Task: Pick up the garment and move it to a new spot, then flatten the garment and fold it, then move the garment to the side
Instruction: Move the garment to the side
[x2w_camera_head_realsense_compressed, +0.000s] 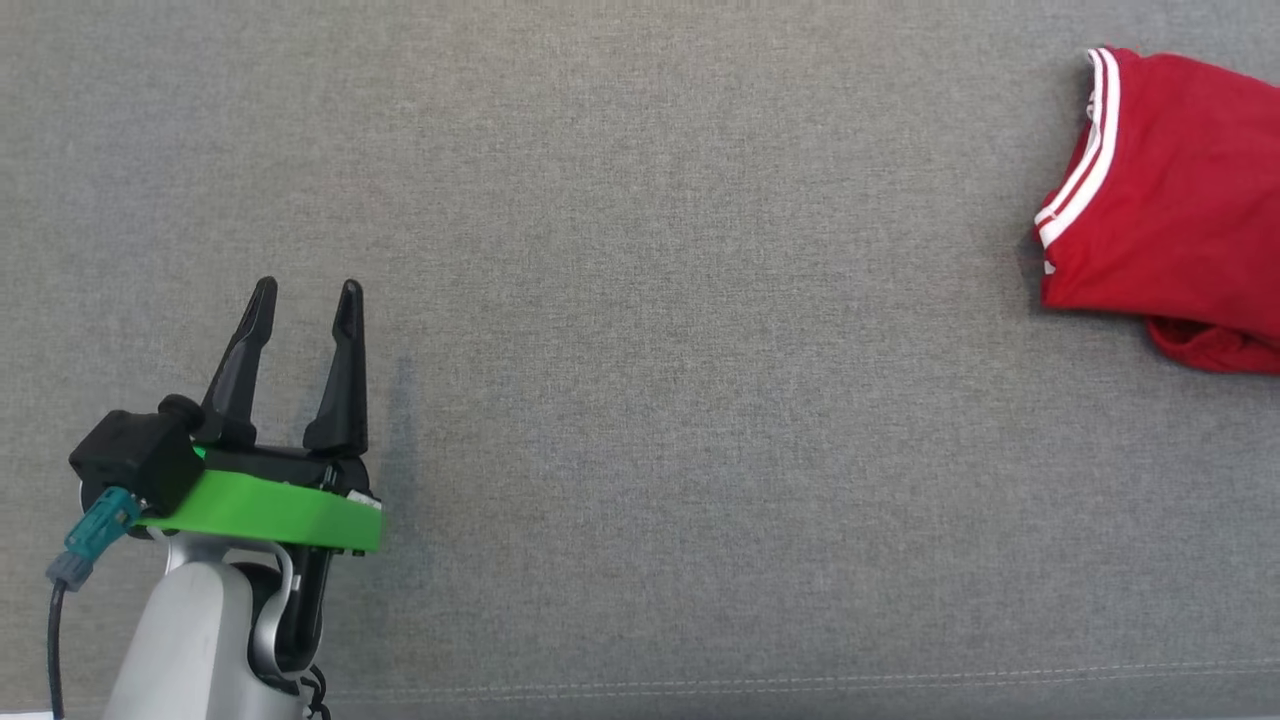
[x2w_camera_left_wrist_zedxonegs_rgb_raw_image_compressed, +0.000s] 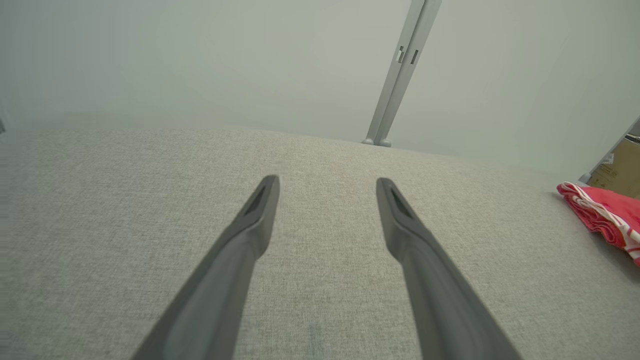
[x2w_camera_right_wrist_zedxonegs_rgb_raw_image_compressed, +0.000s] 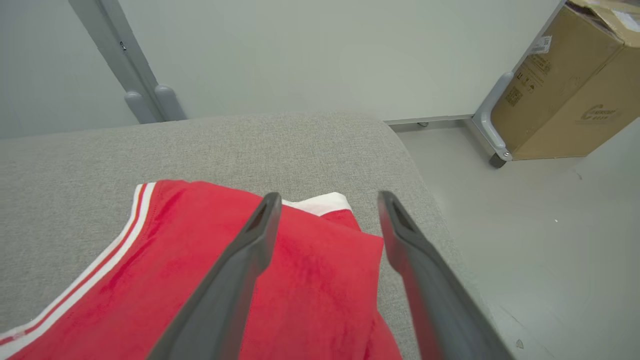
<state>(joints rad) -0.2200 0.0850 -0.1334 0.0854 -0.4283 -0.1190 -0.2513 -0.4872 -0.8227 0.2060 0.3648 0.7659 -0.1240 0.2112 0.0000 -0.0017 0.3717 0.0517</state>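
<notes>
With the folded garment (x2w_camera_head_realsense_compressed: 1170, 200) lying at the right edge of the grey upholstered surface (x2w_camera_head_realsense_compressed: 640, 300), my right tool (x2w_camera_right_wrist_zedxonegs_rgb_raw_image_compressed: 328, 196) spread wide over it and my left tool (x2w_camera_head_realsense_compressed: 308, 288) wide too, I judged a straight upward retreat would spare the folds.

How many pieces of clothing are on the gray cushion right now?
1. A red garment with white trim lies folded at the right end of the gray cushion, below the open right gripper. It runs past the head view's edge, so more could be hidden.

Bright even light; soft shadow beside garment (x2w_camera_head_realsense_compressed: 1160, 200); wrist views hazy.
</notes>
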